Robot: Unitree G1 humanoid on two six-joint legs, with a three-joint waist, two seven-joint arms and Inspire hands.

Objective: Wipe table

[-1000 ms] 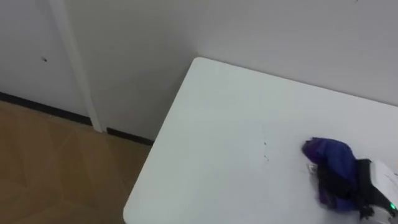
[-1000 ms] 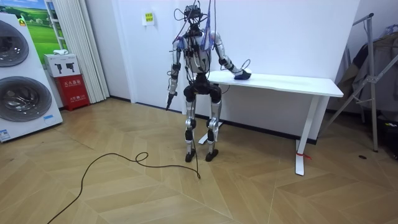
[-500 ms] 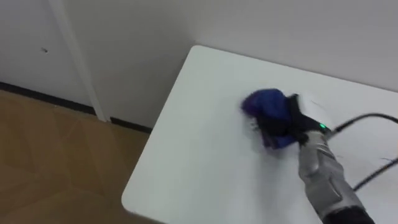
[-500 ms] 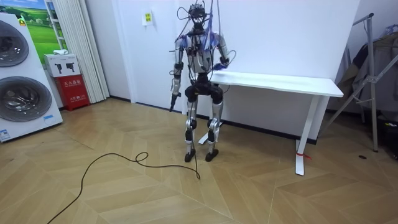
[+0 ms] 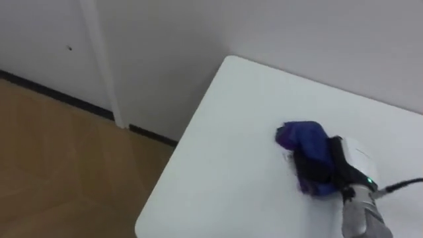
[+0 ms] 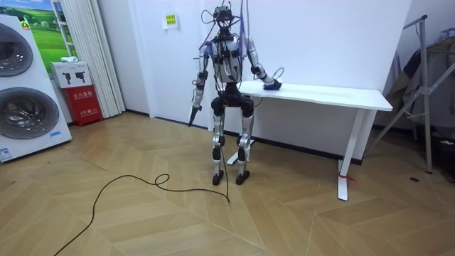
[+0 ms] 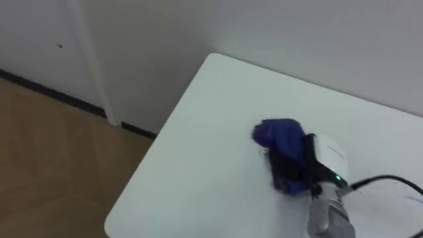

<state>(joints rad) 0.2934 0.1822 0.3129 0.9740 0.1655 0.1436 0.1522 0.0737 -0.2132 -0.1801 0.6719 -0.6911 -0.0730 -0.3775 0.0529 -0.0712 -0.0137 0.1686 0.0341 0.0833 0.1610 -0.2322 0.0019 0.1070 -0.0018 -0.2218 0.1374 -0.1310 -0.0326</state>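
A blue cloth (image 5: pixel 301 135) (image 7: pixel 277 135) lies bunched on the white table (image 5: pixel 225 152) (image 7: pixel 198 165) near its left end. My right hand (image 5: pixel 327 170) (image 7: pixel 305 168) rests on the cloth's near right side, its dark fingers curled into the fabric, and the forearm comes in from the lower right. In the room view I stand upright at the table's (image 6: pixel 327 92) left end, right arm stretched over the top to the cloth (image 6: pixel 272 85). My left hand (image 6: pixel 192 114) hangs by my side.
A white wall runs just behind the table, and the table's corner and left edge drop off to wooden floor (image 5: pixel 59 165). Washing machines (image 6: pixel 25 85) and a red box (image 6: pixel 84 96) stand at the room view's left, a clothes rack (image 6: pixel 426 85) at its right.
My right hand swept the cloth left toward the table's end half a second ago, then drew it back to the right. The eye views shifted slightly.
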